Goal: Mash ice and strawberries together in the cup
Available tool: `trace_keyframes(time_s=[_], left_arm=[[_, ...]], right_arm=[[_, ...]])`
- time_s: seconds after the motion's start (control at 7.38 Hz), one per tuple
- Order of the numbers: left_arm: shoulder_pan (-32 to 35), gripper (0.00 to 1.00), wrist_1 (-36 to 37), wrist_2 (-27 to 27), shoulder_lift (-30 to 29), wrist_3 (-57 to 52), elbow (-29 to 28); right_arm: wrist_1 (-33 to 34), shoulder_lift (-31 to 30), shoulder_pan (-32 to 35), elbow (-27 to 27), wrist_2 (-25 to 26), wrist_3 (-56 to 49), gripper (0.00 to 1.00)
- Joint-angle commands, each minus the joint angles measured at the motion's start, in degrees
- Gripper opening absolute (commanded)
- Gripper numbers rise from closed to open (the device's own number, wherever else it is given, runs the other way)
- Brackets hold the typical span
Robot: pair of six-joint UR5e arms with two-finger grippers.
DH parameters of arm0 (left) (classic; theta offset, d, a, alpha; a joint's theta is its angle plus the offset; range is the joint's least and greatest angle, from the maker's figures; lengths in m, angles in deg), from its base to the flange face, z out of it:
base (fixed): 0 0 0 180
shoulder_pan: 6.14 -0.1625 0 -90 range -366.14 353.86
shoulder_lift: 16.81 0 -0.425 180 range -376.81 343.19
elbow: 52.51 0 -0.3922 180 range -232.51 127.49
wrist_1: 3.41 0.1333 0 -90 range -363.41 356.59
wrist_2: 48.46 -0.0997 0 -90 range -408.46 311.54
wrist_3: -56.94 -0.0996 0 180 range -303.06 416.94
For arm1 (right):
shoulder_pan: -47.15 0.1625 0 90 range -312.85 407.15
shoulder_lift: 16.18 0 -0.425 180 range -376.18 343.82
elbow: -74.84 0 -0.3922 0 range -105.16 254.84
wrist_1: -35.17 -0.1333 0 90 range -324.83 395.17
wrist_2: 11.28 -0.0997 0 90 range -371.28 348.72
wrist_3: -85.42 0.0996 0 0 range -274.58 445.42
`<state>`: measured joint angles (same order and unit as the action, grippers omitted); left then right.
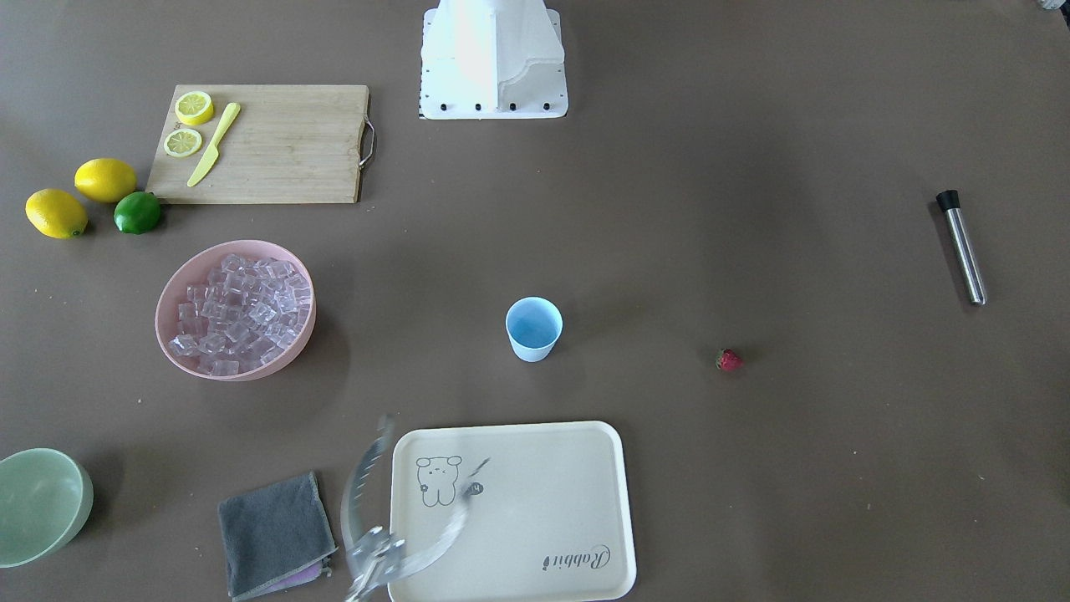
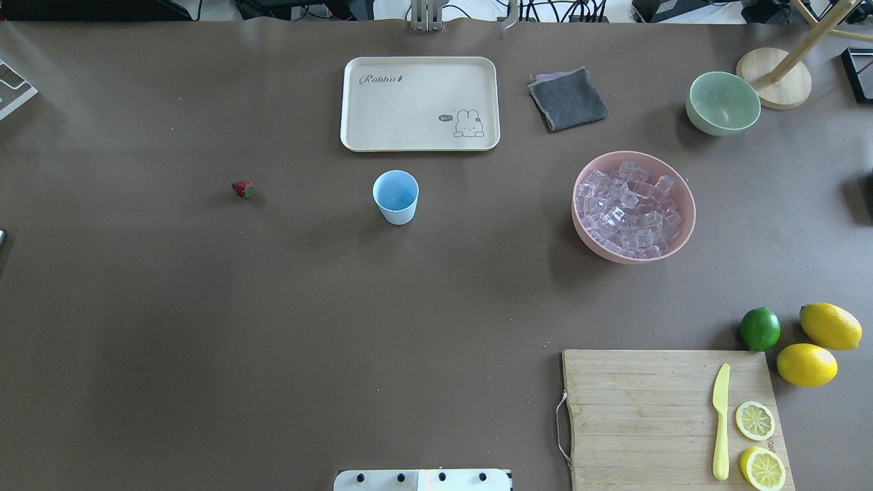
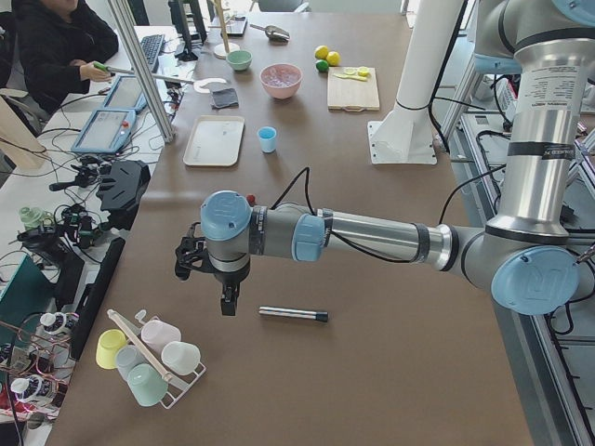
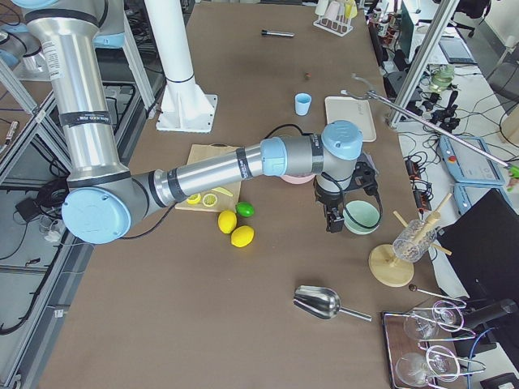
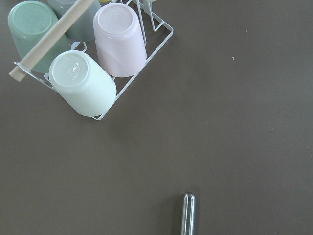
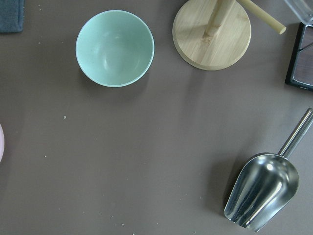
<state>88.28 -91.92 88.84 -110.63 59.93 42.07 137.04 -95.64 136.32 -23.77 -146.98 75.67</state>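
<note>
- Left gripper point(image 3: 227, 299): pointing down above the table. It shows only in the side view, so I cannot tell how the jaws stand.
- Steel muddler rod with black cap point(image 3: 293, 314): lies flat just beside those jaws. The white wire rack of upturned pastel cups point(image 5: 100, 63) is on their other side.
- Small red strawberry point(image 2: 242, 189): on bare table, well away from the left jaws.
- Light-blue plastic cup point(image 2: 395, 196): upright and empty, well apart from both jaws and between them.
- Right gripper point(image 4: 332, 220): pointing down. I cannot tell its jaw gap either.
- Pale-green round bowl point(image 4: 361, 216): just beside the right jaws. The shiny steel scoop point(image 6: 261, 193) is near them.
- Clear pinkish ice cubes point(image 2: 631, 204): piled in the pink round bowl point(image 2: 593, 247), near the right jaws.
</note>
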Motion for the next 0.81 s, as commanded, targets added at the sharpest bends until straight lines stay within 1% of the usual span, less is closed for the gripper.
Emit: trace_keyframes(time_s=[0.0, 0.68], left_arm=[[-0.02, 0.98, 0.00, 0.07, -0.21, -0.09, -0.01], [0.07, 0.98, -0.09, 0.51, -0.04, 0.26, 0.78]], right_arm=[[0.00, 0.01, -0.05, 0.00, 0.00, 0.00, 1.00], [0.09, -0.08, -0.05, 0.09, 0.00, 0.00, 1.00]])
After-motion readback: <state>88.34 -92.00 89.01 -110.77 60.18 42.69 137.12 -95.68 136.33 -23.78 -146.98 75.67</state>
